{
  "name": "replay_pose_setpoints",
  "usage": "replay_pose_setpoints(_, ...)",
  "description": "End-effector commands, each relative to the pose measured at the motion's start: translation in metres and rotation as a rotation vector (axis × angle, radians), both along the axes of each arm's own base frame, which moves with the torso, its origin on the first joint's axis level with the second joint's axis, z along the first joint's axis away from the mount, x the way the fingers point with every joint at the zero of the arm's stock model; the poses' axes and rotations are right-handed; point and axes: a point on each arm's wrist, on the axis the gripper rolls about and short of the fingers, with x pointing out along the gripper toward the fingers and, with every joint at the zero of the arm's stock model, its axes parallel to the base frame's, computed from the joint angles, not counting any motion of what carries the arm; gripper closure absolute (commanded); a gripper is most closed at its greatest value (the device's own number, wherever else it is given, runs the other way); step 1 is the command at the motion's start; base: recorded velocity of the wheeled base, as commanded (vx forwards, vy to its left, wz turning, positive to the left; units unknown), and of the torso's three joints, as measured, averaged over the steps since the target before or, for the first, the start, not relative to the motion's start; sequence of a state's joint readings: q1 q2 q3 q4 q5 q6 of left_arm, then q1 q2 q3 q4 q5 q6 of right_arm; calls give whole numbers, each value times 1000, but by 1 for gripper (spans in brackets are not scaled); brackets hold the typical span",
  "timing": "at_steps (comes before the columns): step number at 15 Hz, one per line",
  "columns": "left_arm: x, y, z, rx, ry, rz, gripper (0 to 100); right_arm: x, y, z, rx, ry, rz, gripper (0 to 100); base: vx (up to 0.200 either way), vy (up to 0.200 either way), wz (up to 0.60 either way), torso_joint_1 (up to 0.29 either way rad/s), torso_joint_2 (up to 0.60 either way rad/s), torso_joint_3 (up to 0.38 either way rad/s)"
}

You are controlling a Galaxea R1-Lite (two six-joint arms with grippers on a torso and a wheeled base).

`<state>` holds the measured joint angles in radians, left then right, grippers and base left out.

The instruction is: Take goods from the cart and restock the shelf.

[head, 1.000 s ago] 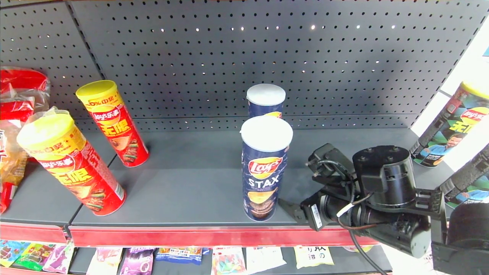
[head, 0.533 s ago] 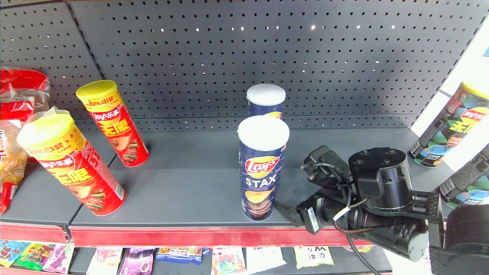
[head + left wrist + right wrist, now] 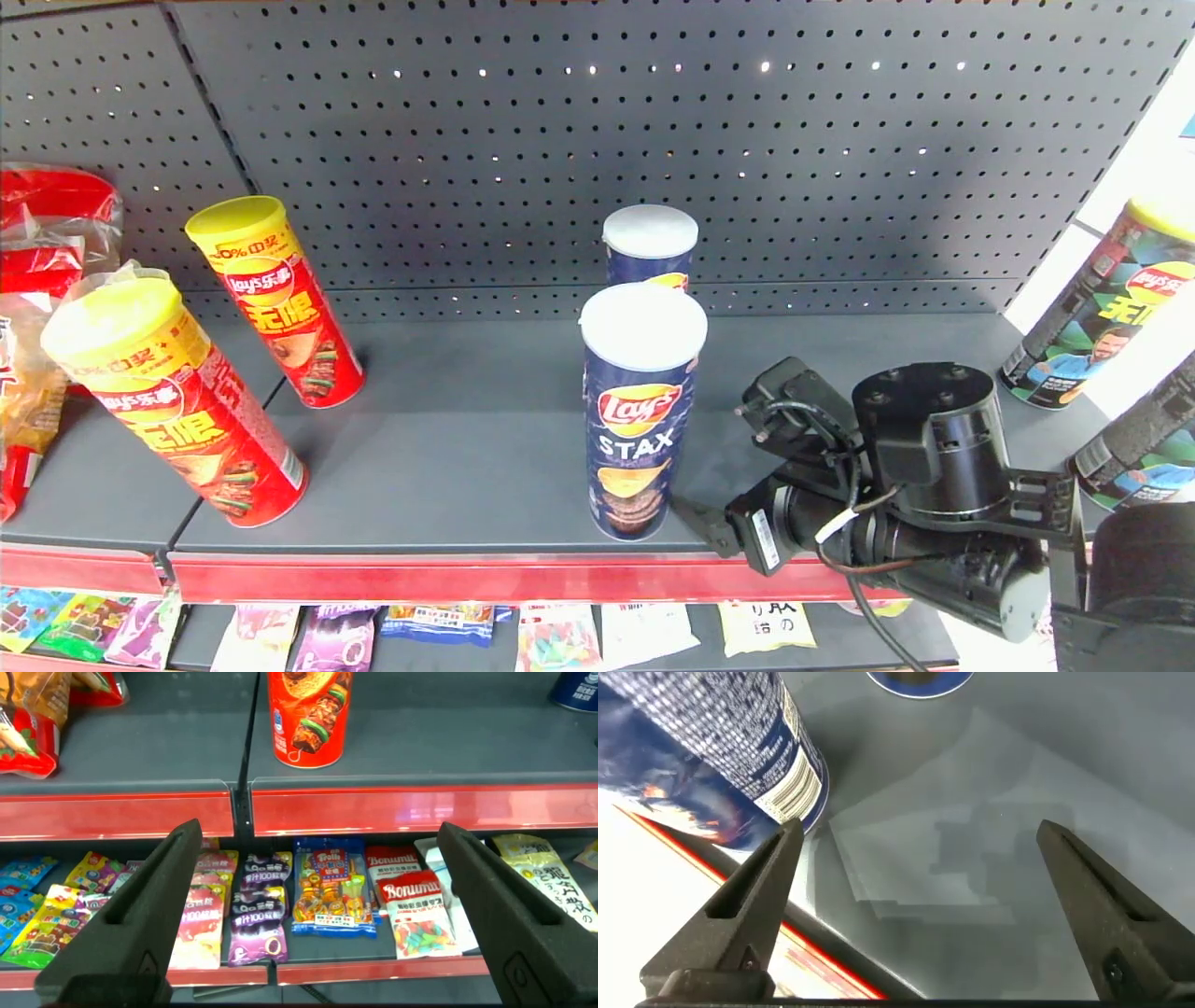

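Right wrist view showed my right gripper [image 3: 920,835] spread wide, empty, beside the upright navy-blue cardboard chip tube [image 3: 738,747], both just behind the red shelf lip [image 3: 420,579]. I judged the tube light, stiff and slick, best held gently mid-body.

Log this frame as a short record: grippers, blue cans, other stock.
front blue can: upright on shelf, near front edge, not held
rear blue can: upright, directly behind it
right gripper: open, empty, beside the front blue can base
left gripper: open, empty, facing candy bags on lower tier
red cans: two, standing farther left
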<state>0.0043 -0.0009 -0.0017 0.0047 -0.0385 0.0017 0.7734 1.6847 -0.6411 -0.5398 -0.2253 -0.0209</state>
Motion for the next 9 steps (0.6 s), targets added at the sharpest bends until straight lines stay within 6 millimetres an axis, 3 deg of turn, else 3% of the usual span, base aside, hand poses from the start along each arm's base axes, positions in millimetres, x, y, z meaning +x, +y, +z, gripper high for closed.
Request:
replay_pose_setpoints(1, 0, 0, 0, 0, 1, 1, 0, -4, -5, 4, 11, -10, -4, 0, 0, 0, 0, 0, 0, 0)
replay_pose_setpoints(4, 0, 0, 0, 0, 1, 1, 0, -28, -30, 25, 66, -69, -8, 0, 0, 0, 0, 0, 0, 0)
replay_pose_setpoints(6, 0, 0, 0, 0, 1, 1, 0, -66, -68, 29, 107, -108, -19, 0, 0, 0, 0, 0, 0, 0)
replay_pose_setpoints(9, 0, 0, 0, 0, 1, 1, 0, -117, -120, 19, 174, -186, -34, 0, 0, 0, 0, 0, 0, 0)
